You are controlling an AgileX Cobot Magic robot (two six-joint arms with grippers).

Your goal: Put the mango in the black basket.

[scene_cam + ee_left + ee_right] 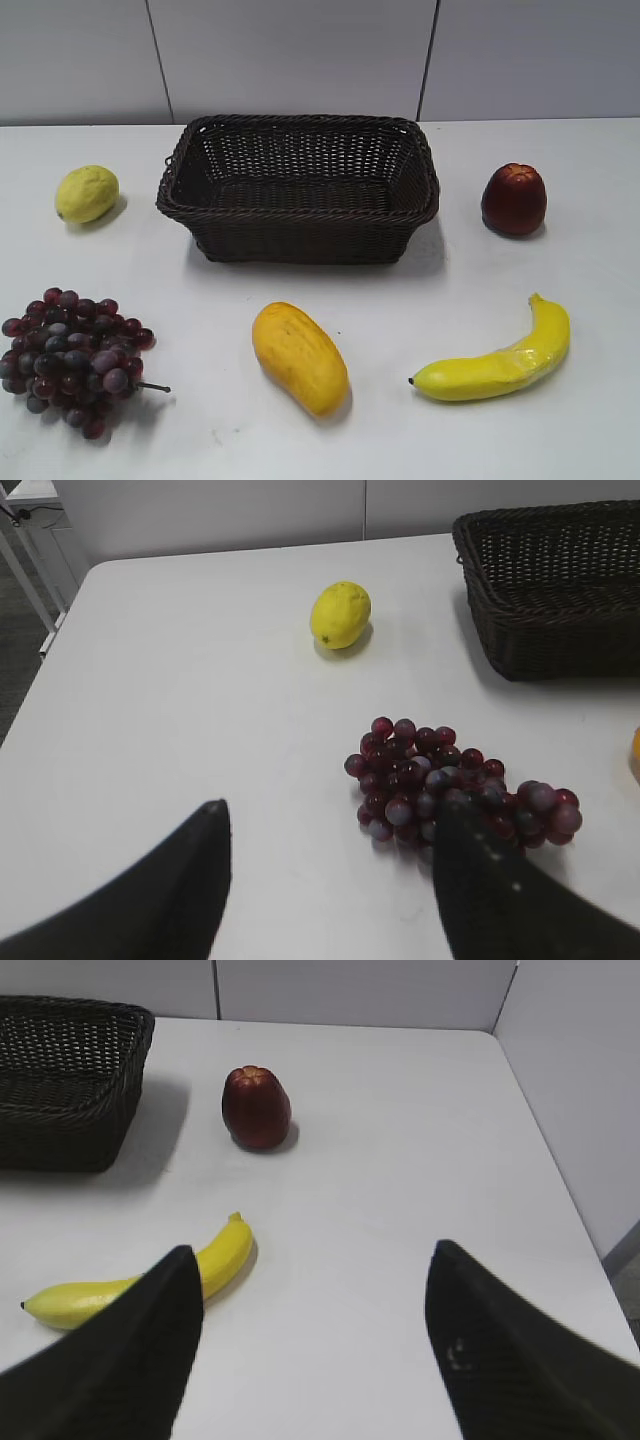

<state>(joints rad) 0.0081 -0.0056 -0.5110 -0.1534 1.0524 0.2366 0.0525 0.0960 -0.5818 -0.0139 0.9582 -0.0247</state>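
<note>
mango (299, 357): lies on its side on the white table (200, 420), front centre, long axis running diagonally from upper left to lower right. Not touched by anything. Only an orange sliver shows at the right edge of the left wrist view.
black basket (298, 186): dark woven wicker, rectangular, braided rim, flaring sides. Sits at the back centre of the table, behind the mango and apart from it. Nothing seen inside.
lemon (87, 193): pale yellow, left of the basket, near but not touching it.
grapes (72, 358): dark red-purple bunch, front left, stem pointing right toward the mango; clear gap between them.
banana (498, 361): yellow, curved, front right, dark tip pointing left toward the mango, apart from it.
red fruit (514, 199): dark red, ribbed top, stands upright right of the basket, not touching.
left gripper (330, 865): black fingers spread wide, nothing between them, above bare table beside the grapes; right finger overlaps the bunch in view, contact cannot be told.
right gripper (310, 1350): black fingers spread wide, holding nothing, above bare table just right of the banana.
writing/brands: no readable text or label on any item.
backdrop: plain grey wall panels with seams.
</note>
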